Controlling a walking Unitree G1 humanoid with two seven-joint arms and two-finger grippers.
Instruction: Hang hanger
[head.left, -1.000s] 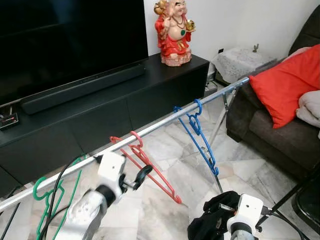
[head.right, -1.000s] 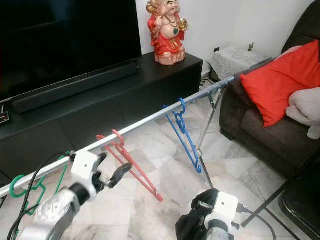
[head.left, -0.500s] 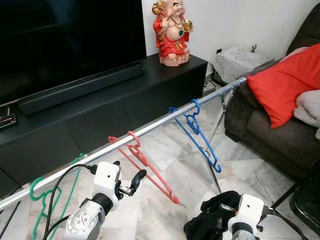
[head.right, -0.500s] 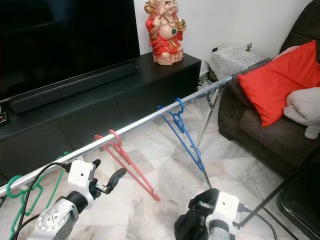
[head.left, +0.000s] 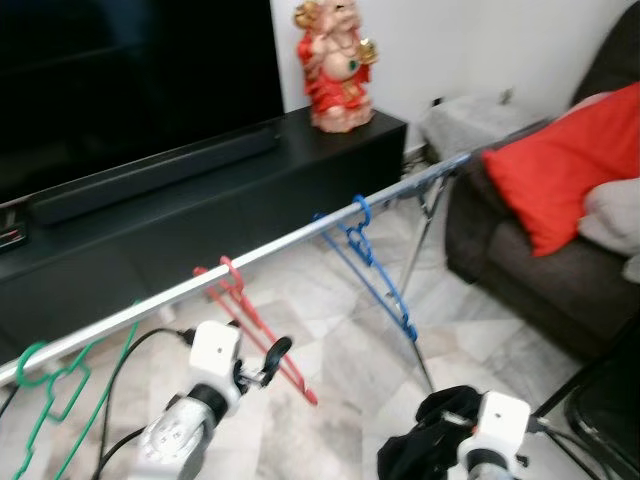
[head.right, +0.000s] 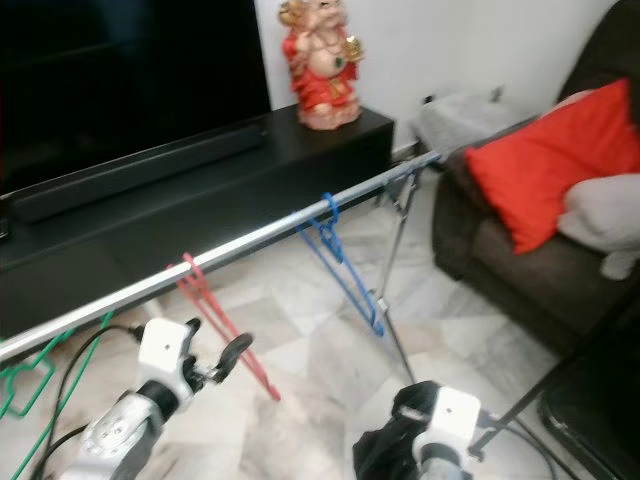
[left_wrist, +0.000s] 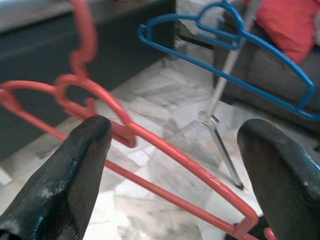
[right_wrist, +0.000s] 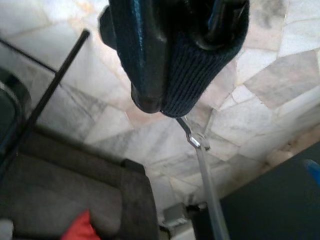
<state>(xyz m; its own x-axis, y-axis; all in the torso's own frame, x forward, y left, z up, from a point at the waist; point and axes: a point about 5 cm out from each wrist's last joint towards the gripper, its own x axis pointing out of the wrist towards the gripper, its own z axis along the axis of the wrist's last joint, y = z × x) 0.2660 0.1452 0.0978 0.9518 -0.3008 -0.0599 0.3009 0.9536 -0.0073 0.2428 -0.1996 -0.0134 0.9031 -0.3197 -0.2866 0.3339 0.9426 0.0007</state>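
Left tool (head.left: 268, 362) about as high as 1 s ago: off the red hanger (head.left: 262, 335), below the rail (head.left: 300, 237), fingers spread, hanger hanging free between them in the wrist view. Whole scene slid toward 9 o'clock and blurred: camera shift, not the things.

Left pincer (head.left: 272, 356) gapes beside red hanger (head.left: 262, 338) on rail (head.left: 300, 236).
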